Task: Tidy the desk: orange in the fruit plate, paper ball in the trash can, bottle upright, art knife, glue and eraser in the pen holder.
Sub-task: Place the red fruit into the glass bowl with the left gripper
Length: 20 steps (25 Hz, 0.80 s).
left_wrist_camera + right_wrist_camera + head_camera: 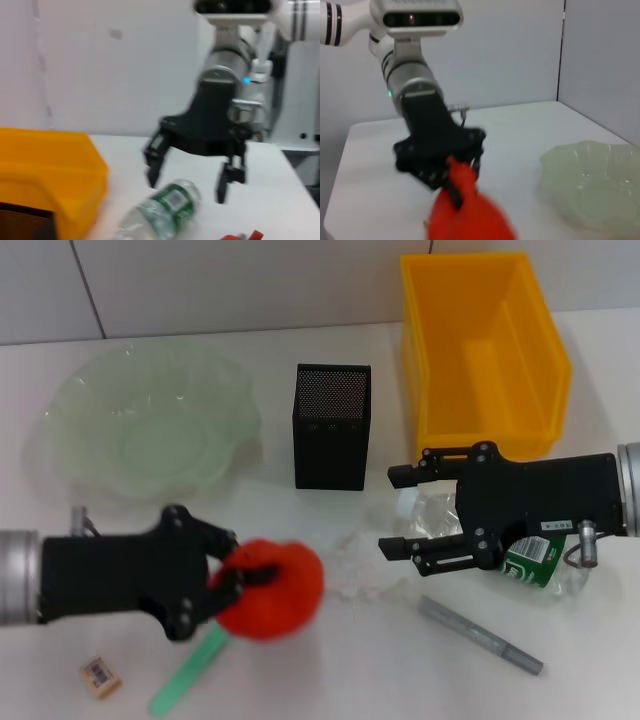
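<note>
The white surface [330, 680] runs back to a pale tiled wall, with the trash can [485, 350] at its far right edge, the pen holder [331, 427] in the middle and the fruit plate [150, 420] at far left. Open room lies between the plate and the pen holder, and along the near edge.

The left hand [228, 575] reaches in from the left, its black fingers clenched on the orange [272, 590], which is near the front, well short of the plate. Beneath it lies a green stick [188, 672], and the eraser [101, 676] rests near the front left corner.

The right hand [392, 510] comes in from the right with its 2 fingers spread apart above the bottle [530, 560], which lies on its side. The paper ball [352, 540] sits just beyond its fingertips. A grey pen [480, 635] lies nearer the front.
</note>
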Each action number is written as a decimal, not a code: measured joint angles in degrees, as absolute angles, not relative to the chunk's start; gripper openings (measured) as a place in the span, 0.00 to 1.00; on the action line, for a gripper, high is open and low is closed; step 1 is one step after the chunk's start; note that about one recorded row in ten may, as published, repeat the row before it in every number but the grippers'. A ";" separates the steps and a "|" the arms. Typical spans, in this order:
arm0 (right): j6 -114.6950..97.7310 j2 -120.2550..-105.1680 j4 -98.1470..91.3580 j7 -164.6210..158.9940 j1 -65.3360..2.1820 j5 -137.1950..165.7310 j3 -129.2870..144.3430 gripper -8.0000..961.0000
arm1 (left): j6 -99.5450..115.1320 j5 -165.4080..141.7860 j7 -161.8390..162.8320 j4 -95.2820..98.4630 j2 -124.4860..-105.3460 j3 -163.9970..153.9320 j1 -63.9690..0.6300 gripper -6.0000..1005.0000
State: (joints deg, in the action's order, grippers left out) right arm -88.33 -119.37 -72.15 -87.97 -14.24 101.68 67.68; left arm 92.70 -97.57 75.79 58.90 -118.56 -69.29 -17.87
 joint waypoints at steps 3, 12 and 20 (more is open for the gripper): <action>-88.32 -119.41 -71.97 -87.96 -14.16 101.68 67.68 0.78 | 92.54 -97.17 75.80 59.44 -118.60 -66.57 -17.72 0.08; -89.27 -119.58 -71.89 -87.18 -13.65 101.22 67.86 0.78 | 90.09 -92.23 74.67 59.63 -118.56 -58.30 -19.22 0.07; -89.89 -119.63 -71.65 -86.50 -13.50 101.14 68.73 0.78 | 77.94 -88.43 70.35 55.40 -118.66 -58.29 -22.65 0.07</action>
State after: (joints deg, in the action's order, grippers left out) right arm -89.89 -119.63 -71.65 -86.50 -13.50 101.14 68.73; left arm 77.94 -88.43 70.35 55.40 -118.66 -58.29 -22.65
